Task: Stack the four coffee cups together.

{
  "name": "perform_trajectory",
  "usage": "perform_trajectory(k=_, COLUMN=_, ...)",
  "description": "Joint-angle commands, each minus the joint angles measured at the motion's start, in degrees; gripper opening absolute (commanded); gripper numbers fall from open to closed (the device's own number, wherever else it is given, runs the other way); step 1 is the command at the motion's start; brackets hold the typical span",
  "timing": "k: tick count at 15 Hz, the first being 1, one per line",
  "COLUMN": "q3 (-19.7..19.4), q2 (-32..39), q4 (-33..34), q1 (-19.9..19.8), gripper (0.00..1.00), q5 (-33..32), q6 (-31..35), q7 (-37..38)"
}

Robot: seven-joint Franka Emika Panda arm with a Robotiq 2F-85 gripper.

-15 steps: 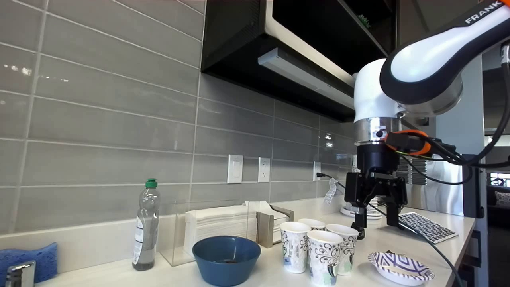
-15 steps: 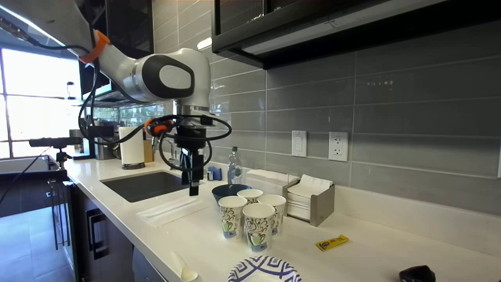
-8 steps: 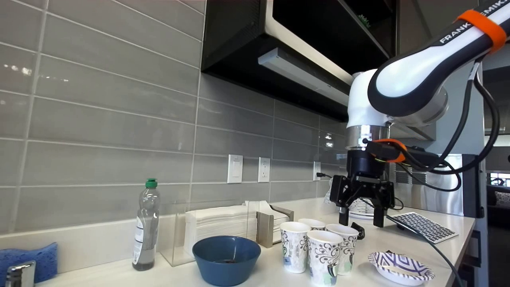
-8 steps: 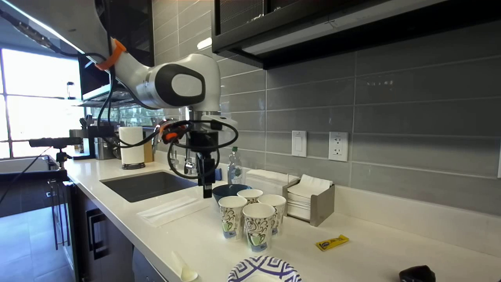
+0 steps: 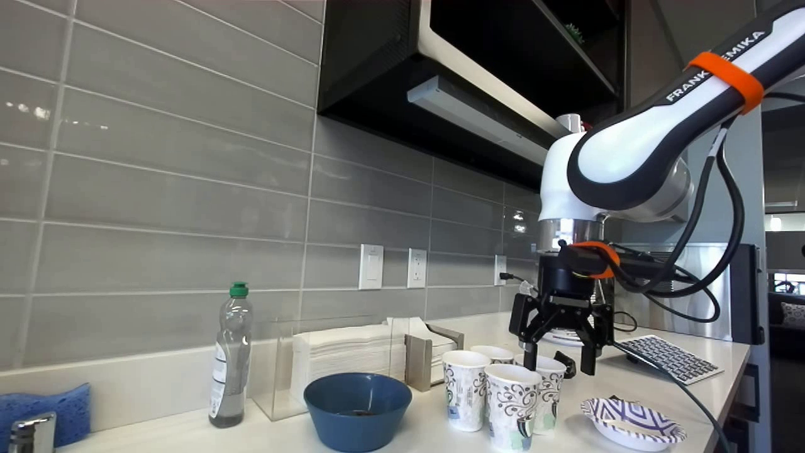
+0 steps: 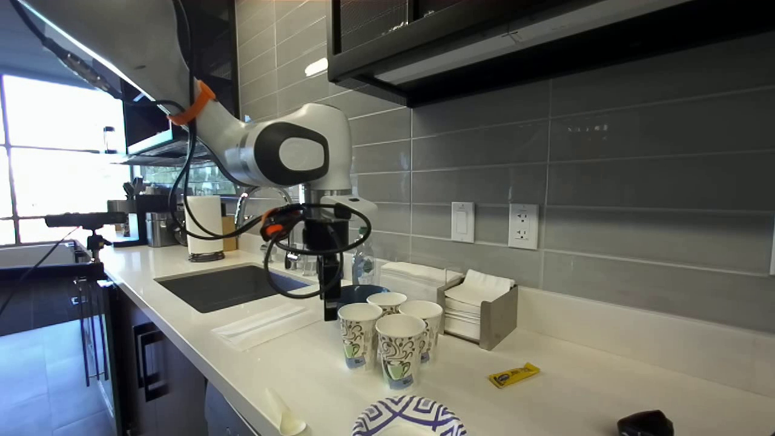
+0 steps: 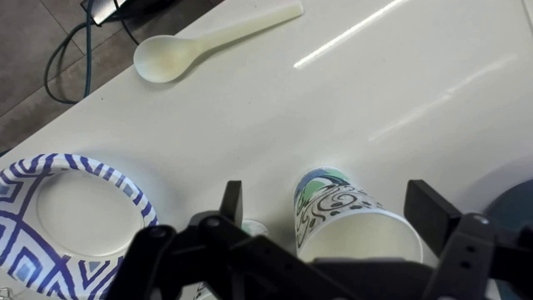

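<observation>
Four white paper cups with dark swirls and green prints stand upright in a tight group on the counter. In an exterior view they are a left cup (image 5: 465, 396), a back cup (image 5: 494, 353), a front cup (image 5: 510, 415) and a right cup (image 5: 548, 402). The same group (image 6: 399, 357) shows in an exterior view. My gripper (image 5: 560, 363) is open and empty, fingers pointing down near cup-rim height beside the group (image 6: 331, 312). In the wrist view the open gripper (image 7: 325, 200) has one cup (image 7: 329, 204) showing between its fingers; a second cup (image 7: 255, 227) is mostly hidden.
A blue bowl (image 5: 357, 409) stands close to the cups. A patterned dish (image 5: 632, 421), a spoon (image 7: 166, 58), a napkin holder (image 6: 499, 321), a yellow packet (image 6: 513, 375), a bottle (image 5: 229, 365) and a sink (image 6: 224, 293) are also around.
My gripper has come down and moved toward the cups, leftward in one exterior picture and rightward in another. It stays open. The cups have not moved.
</observation>
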Motion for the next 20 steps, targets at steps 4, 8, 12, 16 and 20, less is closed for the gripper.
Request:
perform_trajectory(k=4, q3=0.33, q2=0.98, q4=-1.53, q1=-1.44, gripper=1.00, q5=-0.94, q6=5.26, q7=4.20)
perform_trajectory(k=8, q3=0.52, q2=1.70, q4=-1.76, q1=-1.94, gripper=1.00, q5=-1.72, q6=6.55, q7=6.07)
perform_trajectory(k=12, q3=0.51, q2=1.91, q4=-2.09, q1=-2.16, gripper=1.00, q5=-2.48, q6=8.50, q7=7.84)
perform_trajectory(k=16, q3=0.03, q2=2.23, q4=-2.38, q1=-2.25, gripper=1.00, q5=-2.02, q6=9.39, q7=7.88)
perform_trajectory(k=20, q3=-0.23, q2=2.01, q4=-3.19, q1=-2.83, gripper=1.00, q5=-2.70, q6=9.09, q7=7.68)
